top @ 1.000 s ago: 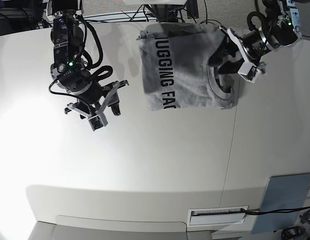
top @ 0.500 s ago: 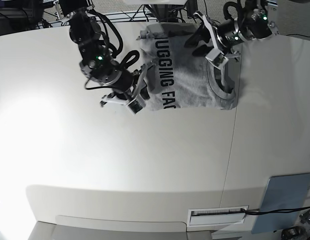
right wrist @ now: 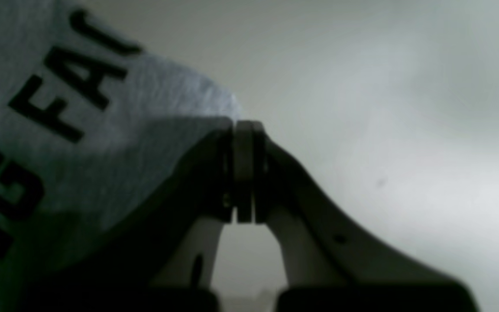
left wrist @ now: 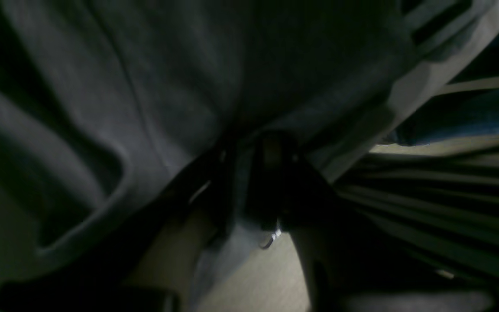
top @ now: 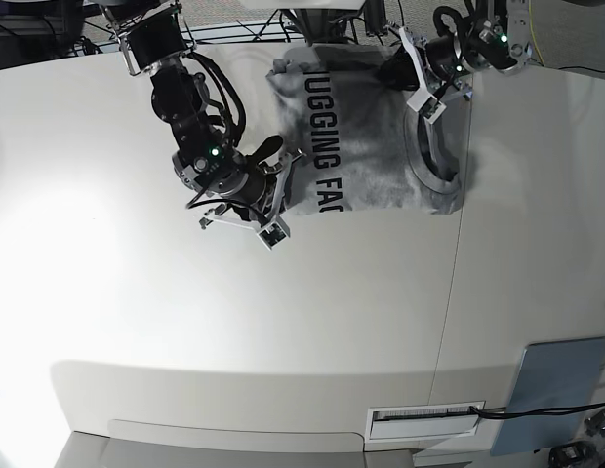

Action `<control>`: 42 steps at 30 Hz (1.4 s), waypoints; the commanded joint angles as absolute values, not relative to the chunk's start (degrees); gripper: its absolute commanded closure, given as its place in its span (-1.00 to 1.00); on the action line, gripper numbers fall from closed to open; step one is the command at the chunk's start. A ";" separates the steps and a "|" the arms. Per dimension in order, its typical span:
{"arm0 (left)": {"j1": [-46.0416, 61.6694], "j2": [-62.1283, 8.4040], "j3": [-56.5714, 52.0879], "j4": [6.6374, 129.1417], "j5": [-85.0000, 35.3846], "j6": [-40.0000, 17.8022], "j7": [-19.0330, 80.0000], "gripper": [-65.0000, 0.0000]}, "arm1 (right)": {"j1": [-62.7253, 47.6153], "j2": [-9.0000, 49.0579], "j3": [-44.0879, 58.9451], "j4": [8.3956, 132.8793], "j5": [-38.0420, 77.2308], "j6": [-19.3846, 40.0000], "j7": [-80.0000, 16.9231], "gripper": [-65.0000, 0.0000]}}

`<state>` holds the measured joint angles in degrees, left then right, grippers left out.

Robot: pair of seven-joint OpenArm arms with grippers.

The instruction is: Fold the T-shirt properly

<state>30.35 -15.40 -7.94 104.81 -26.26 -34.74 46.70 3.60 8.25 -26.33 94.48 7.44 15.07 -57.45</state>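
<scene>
the right hand has come in from the open desk [top: 312, 322] to the shirt [top: 366, 146], which lies partly folded at the far edge, lettering up. the right hand [right wrist: 243, 130] has snapped together at the near left corner; its pads [right wrist: 244, 173] meet bare, so i cannot tell if it caught cloth. the left hand [left wrist: 249, 151] is narrowing on a fold near the collar, likely readying the next fold. the cloth is soft heather-grey knit, the neck ribbed, the letters blocky black.
</scene>
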 commanded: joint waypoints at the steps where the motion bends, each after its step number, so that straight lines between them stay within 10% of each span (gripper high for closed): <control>1: 29.12 -15.73 -8.01 103.57 -23.51 -33.45 47.92 0.70 | 4.43 8.47 -26.20 95.35 7.60 15.27 -57.82 1.00; 25: 14.33 -17.17 -9.67 102.78 -21.87 -34.48 33.91 0.70 | -9.93 15.20 -25.93 115.13 3.81 13.52 -58.85 1.00; 42: 27.59 -11.97 -15.51 107.72 -27.46 -28.47 38.94 0.70 | 6.26 7.29 -19.81 92.88 2.11 12.27 -51.81 1.00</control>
